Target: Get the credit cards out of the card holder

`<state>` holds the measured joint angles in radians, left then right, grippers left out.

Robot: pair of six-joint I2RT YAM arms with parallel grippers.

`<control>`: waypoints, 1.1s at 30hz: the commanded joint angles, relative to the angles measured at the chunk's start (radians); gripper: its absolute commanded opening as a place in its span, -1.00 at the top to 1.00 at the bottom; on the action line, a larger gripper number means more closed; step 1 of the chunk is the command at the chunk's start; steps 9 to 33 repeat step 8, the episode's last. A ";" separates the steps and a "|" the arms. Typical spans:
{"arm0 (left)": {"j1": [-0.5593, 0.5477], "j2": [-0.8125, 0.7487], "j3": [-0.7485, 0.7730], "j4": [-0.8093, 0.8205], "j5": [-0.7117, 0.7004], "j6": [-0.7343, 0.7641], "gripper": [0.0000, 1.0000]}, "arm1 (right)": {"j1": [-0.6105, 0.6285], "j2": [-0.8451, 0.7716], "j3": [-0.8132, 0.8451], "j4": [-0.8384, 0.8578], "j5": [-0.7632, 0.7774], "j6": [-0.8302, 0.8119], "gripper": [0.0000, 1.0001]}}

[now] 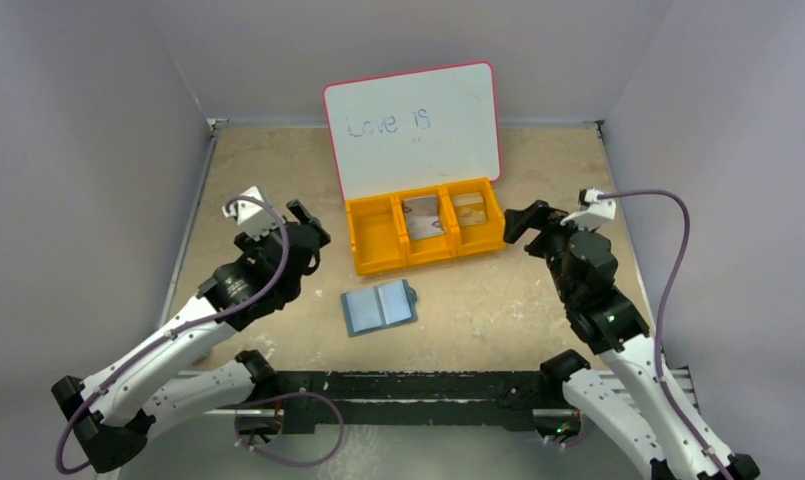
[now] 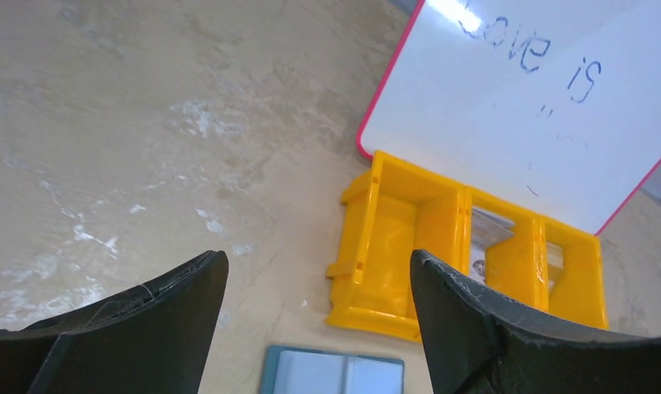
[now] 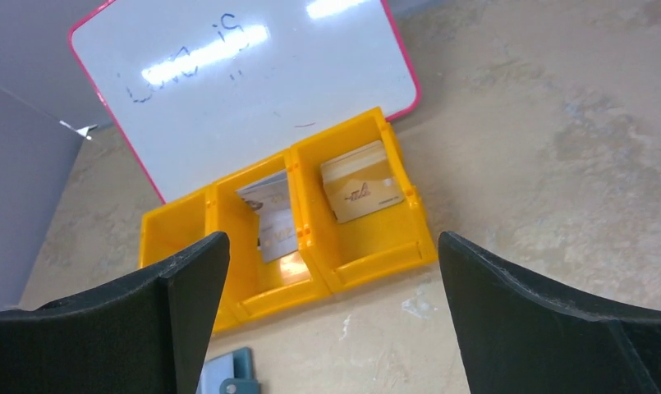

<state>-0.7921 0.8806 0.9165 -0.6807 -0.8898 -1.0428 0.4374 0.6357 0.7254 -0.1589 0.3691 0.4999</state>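
**Cards in the bin, holder open on the table, both jaws empty**

Your card holder [image 1: 378, 307] lies spread open on the table [image 1: 278, 170], inside face up. It sits just in front of the orange bin [image 1: 378, 262], between the two arms. Lying flat like that keeps its pockets turned up where jaws can reach them. From above the pockets look pale and bare, but you cannot tell whether a card hides in one.

The credit cards [image 3: 361, 189] you can see are in the bin, not in the holder. A tan lot leans in the right compartment and a silvery lot [image 3: 269, 215] leans in the middle one, which looks like sorting by colour. The left compartment shows no card.

Your left jaws stand wide apart with nothing between them. They hang over the table with the bin ahead and the holder's far edge just below. Your right jaws are spread just as wide and grip nothing. They face the front of the bin, where a card would be let go. Judged from this, the job looks done or nearly so.

Counted:
- one card holder
- one bin with three compartments
- one whiteboard [image 1: 418, 150] propped behind the bin
- two lots of cards

The tan lot looks like a stack and the silvery lot may be two cards, so you cannot fix the exact number
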 commanded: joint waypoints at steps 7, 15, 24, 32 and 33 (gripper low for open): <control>0.003 -0.121 0.031 -0.030 -0.134 0.127 -0.65 | -0.001 -0.024 0.012 0.003 0.046 -0.064 -1.00; 0.003 -0.123 0.032 -0.031 -0.142 0.126 -0.66 | -0.001 -0.018 0.017 0.003 0.041 -0.069 -1.00; 0.003 -0.123 0.032 -0.031 -0.142 0.126 -0.66 | -0.001 -0.018 0.017 0.003 0.041 -0.069 -1.00; 0.003 -0.123 0.032 -0.031 -0.142 0.126 -0.66 | -0.001 -0.018 0.017 0.003 0.041 -0.069 -1.00; 0.003 -0.123 0.032 -0.031 -0.142 0.126 -0.66 | -0.001 -0.018 0.017 0.003 0.041 -0.069 -1.00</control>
